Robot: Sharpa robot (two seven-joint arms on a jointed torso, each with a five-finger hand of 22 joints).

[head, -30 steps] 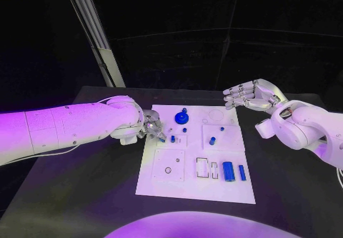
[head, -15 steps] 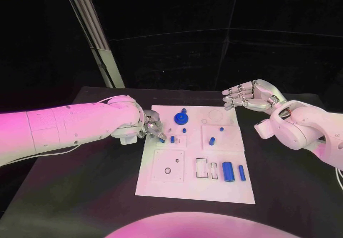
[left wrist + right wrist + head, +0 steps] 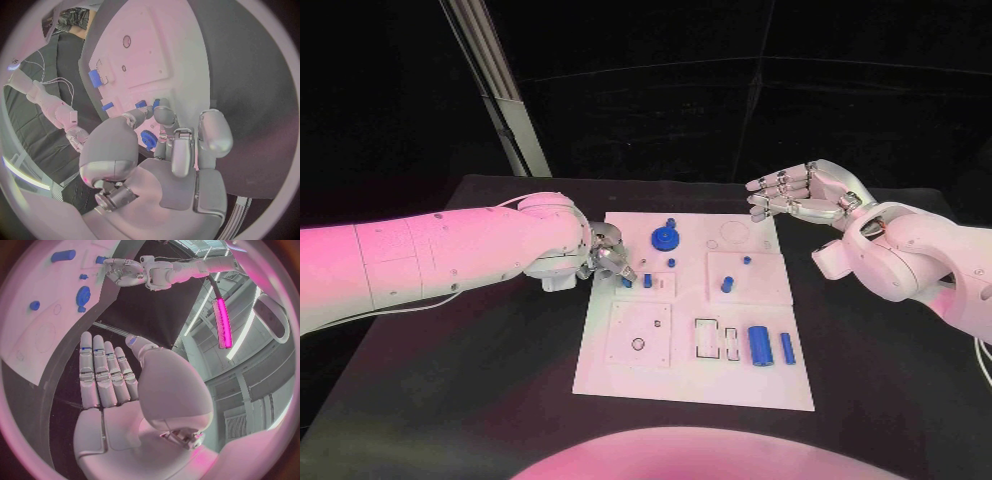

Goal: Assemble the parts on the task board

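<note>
black table (image 3: pixel 473 380), white task board (image 3: pixel 697 375), left hand (image 3: pixel 606 256) curled over its edge (grasp unclear), right hand (image 3: pixel 798 195) spread, empty

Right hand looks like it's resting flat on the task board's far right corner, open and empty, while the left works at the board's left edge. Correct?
Not quite. The right hand is open and empty, but it is raised beyond the task board, not resting on it, as the head view shows. The left hand is at the board's left edge.

Black table (image 3: pixel 473 380); grey slanted post (image 3: pixel 502 100) behind it.
</note>
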